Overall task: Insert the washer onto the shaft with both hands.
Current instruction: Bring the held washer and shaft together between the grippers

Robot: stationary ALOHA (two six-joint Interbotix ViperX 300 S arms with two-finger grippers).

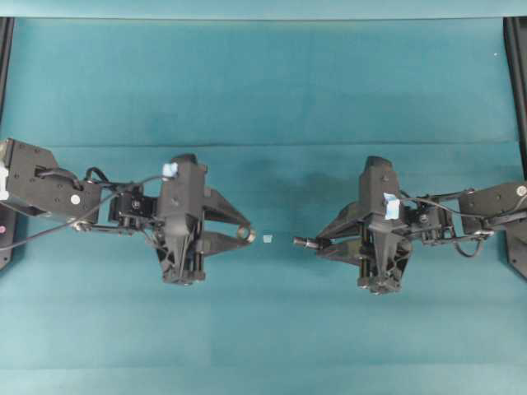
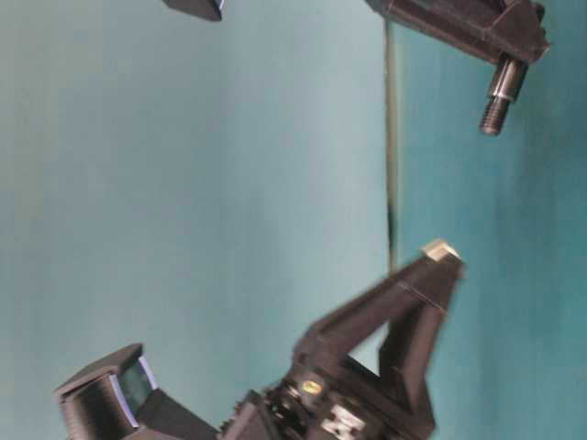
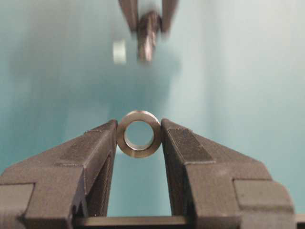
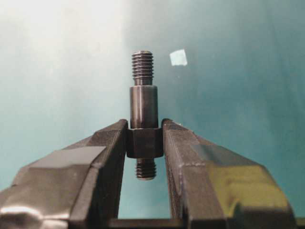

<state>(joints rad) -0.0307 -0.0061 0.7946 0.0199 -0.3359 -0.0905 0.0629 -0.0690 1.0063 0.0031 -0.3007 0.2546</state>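
Metal washer pinched in left end effector, facing shaft.

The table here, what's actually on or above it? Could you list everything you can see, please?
washer: one, shiny grey metal ring, pinched between the tips of the left gripper, its hole facing the camera.
shaft: one, dark grey-black, threaded at both ends, held by its thicker collar in the right gripper, one threaded tip pointing toward the washer.
tape scrap: one, small and pale, lying on the table between the two grippers.
table: one, teal surface under everything.
left gripper: one, black, with blue tape, on the left of the overhead view, shut on the washer.
right gripper: one, black, with blue tape, on the right, shut on the shaft.
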